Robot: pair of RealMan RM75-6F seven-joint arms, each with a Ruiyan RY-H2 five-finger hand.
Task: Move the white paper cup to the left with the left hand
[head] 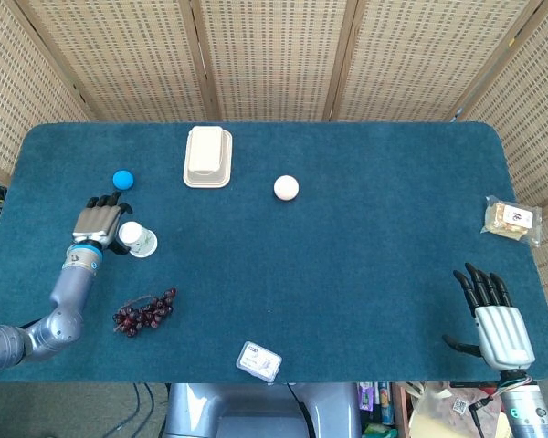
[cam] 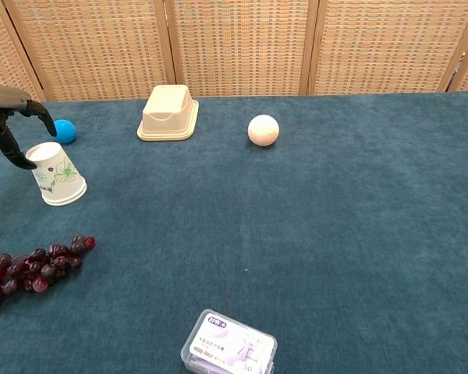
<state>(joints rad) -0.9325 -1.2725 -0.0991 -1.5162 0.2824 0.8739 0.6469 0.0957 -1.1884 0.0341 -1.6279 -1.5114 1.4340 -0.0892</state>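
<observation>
Closest to me there's a clear plastic box (cam: 228,346) at the table edge and a bunch of dark red grapes (cam: 33,269), while my right hand (head: 495,318) just hovers over the near right corner, fingers spread, holding nothing. Further out, my left hand (head: 100,223) has its fingers apart right against the upside-down white paper cup (cam: 55,173) with the green leaf print, thumb touching its top, not really clamped on it. Beyond that are the small blue ball (cam: 63,130), a cream plastic tray (cam: 168,112) and a white ball (cam: 263,130).

cups 1 (head: 137,240) | balls 2 (head: 286,187) | hands 2 (head: 98,222)

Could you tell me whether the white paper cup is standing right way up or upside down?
Upside down: the white paper cup rests on its wide rim, its narrower closed base on top, as the chest view shows.
</observation>
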